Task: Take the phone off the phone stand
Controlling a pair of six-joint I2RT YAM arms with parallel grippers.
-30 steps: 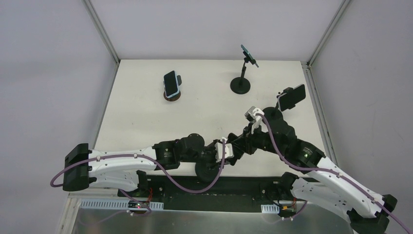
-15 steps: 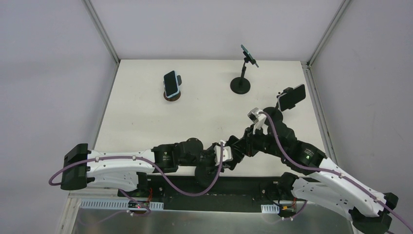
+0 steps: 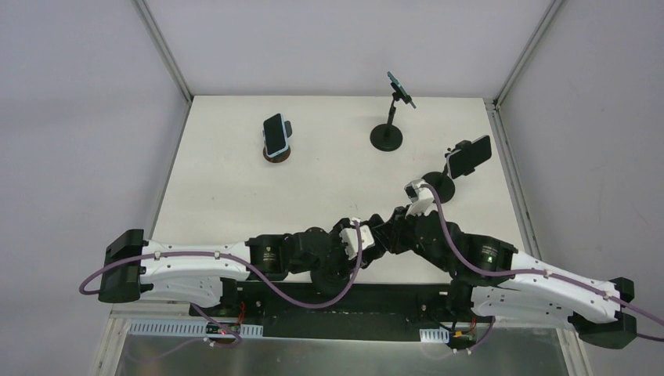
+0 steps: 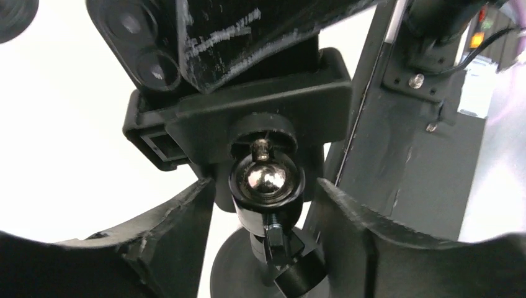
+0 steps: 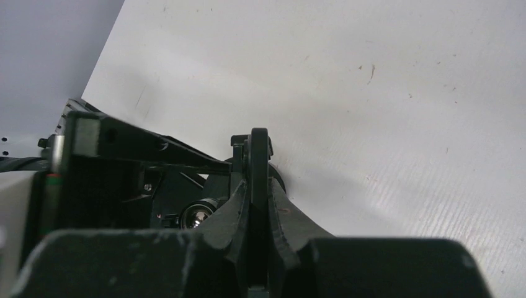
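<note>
A black phone stand (image 4: 267, 177) with a chrome ball joint stands on its round base (image 3: 329, 276) at the table's near edge, in the middle. Its clamp holds a black phone (image 4: 248, 25), seen from behind with the camera lenses showing. My left gripper (image 4: 265, 186) is open, with one finger on each side of the stand's neck and small gaps showing. My right gripper (image 5: 259, 192) is shut on the phone's thin edge (image 5: 259, 155). In the top view both grippers meet over the stand, the left (image 3: 354, 240) beside the right (image 3: 377, 233), and the phone is hidden there.
Three other phones stand on the table: one on a round brown stand (image 3: 275, 135) at the back left, a teal one on a tall stand (image 3: 400, 88) at the back, and a black one (image 3: 469, 156) at the right edge. The dark front rail (image 4: 397, 124) lies just in front of the stand.
The right arm has shifted, its gripper staying at the stand. The left wrist has shifted slightly. The stand's base has stayed in place.
</note>
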